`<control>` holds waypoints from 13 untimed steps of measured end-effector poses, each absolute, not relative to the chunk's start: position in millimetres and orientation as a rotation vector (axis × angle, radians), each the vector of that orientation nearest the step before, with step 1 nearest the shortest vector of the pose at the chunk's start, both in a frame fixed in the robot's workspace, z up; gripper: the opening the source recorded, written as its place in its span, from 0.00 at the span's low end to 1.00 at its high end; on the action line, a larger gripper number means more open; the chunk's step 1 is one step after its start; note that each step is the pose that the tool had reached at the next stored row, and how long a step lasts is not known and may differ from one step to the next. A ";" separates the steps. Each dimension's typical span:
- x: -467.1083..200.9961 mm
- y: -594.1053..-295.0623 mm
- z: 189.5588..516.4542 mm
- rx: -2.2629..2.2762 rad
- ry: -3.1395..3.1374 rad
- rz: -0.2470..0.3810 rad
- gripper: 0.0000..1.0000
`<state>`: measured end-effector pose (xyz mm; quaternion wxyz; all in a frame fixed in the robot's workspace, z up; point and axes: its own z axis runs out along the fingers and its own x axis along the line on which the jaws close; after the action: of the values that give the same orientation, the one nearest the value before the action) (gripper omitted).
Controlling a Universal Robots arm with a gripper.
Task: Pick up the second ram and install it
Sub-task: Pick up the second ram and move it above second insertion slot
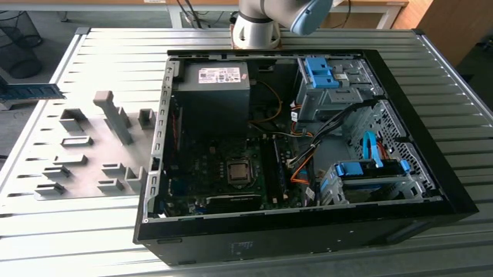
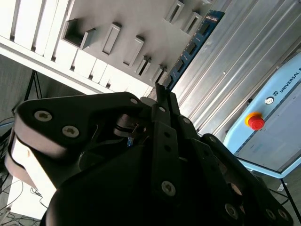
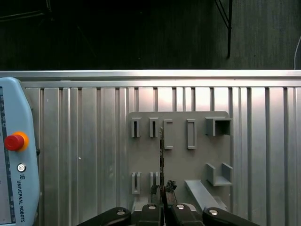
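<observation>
robot lab: aluminium bench [image 1: 77, 242], open pc case [image 1: 308, 238]

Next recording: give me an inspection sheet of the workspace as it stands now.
Surface: ribbed metal table carrying a grey fixture plate and an open computer case.
Job's things: second ram held in the end effector, over the fixture plate.
Clutter: nothing seen.
Grippers: end effector shut on the second ram.
Cables: orange, blue and black leads inside the computer case.
Surroundings: teach pendant with a red button, lying on the table.
</observation>
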<state>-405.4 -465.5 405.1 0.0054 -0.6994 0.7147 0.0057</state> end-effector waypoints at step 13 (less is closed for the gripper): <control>-400.3 -465.4 405.1 -2.190 2.237 0.018 0.14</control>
<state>-400.3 -465.4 405.1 0.0054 -0.6994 0.7147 0.0057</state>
